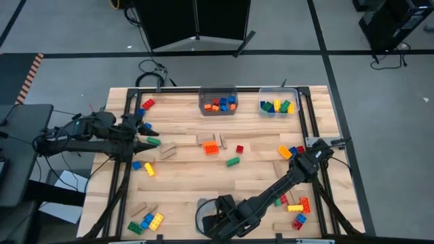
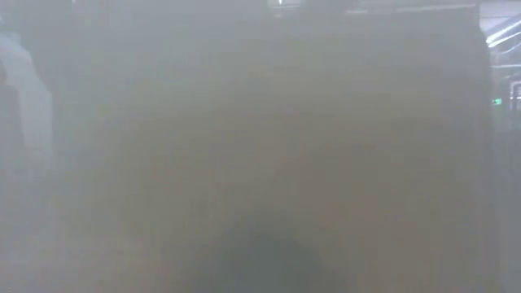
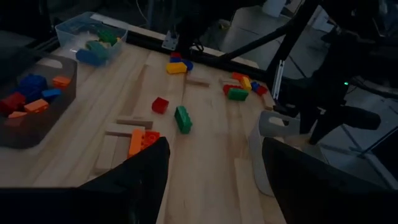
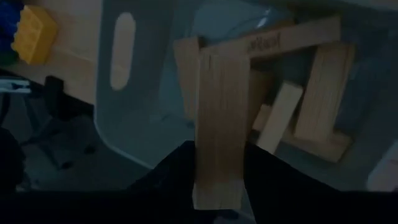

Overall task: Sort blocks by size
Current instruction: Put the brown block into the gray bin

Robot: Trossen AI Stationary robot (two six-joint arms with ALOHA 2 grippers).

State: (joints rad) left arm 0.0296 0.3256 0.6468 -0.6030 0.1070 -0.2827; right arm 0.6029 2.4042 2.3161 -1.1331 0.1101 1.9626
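Studded bricks and tan wooden blocks lie scattered on the wooden table (image 1: 183, 183), among them an orange brick (image 1: 211, 148) and a green one (image 1: 232, 161). At the near edge, my right gripper (image 1: 218, 218) (image 4: 217, 149) is shut on a tan wooden block (image 4: 221, 118) above a clear bin (image 4: 124, 106). Several wooden blocks (image 4: 323, 93) lie in that bin. My left gripper (image 1: 150, 135) (image 3: 214, 155) stands open at the table's left side with nothing between its fingers. The low view is fogged over and shows nothing. My right gripper pinches the wooden block's two long sides near one end (image 4: 217, 171) between its two fingers (image 4: 177, 168). The fingers slant steeply down, and the block reaches out past them along their line. It is lifted clear over the bin; whether its far end touches the blocks below cannot be told.
Two clear bins stand at the far edge, one with orange, blue and red bricks (image 1: 218, 102) and one with green, yellow and blue bricks (image 1: 279, 103). Brick clusters lie near left (image 1: 146, 222) and near right (image 1: 296, 205). Black rails (image 1: 308, 115) frame the table.
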